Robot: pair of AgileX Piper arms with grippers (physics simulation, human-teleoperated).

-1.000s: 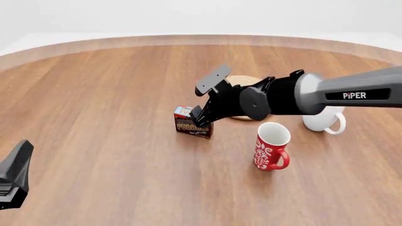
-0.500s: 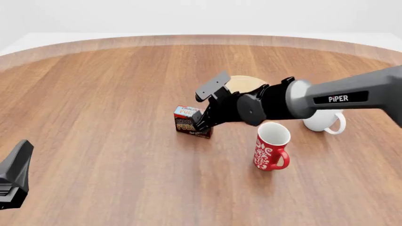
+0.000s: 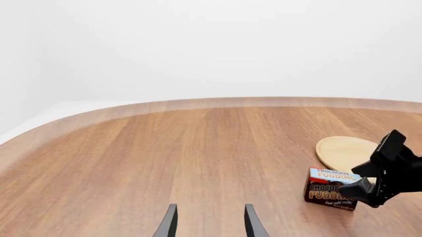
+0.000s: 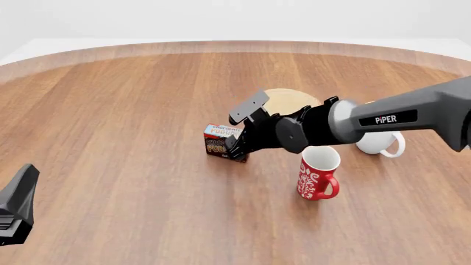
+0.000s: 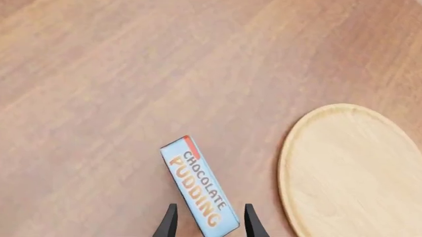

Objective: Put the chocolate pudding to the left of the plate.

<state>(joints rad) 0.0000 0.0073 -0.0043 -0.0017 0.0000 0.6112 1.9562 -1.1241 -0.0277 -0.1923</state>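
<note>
right arm (image 4: 397,117) reaches in from the right across the table middle, wrist angled down and leftward; right gripper (image 4: 234,148) low, fingers (image 5: 170,222) parted with a gap between them. left arm barely in view, left gripper (image 4: 16,204) parked at the near left edge, fingers (image 3: 252,223) apart, nothing between them

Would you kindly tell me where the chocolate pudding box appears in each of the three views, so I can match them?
Front view: the small dark brown chocolate pudding box with light blue top stands near the middle, at the right end effector's tips.
Left wrist view: the box is at lower right.
Right wrist view: the box is at bottom centre, seen from above, between the fingers.
Shared landmark: the flat round light-tan wooden plate, beside the box in every view.
</note>
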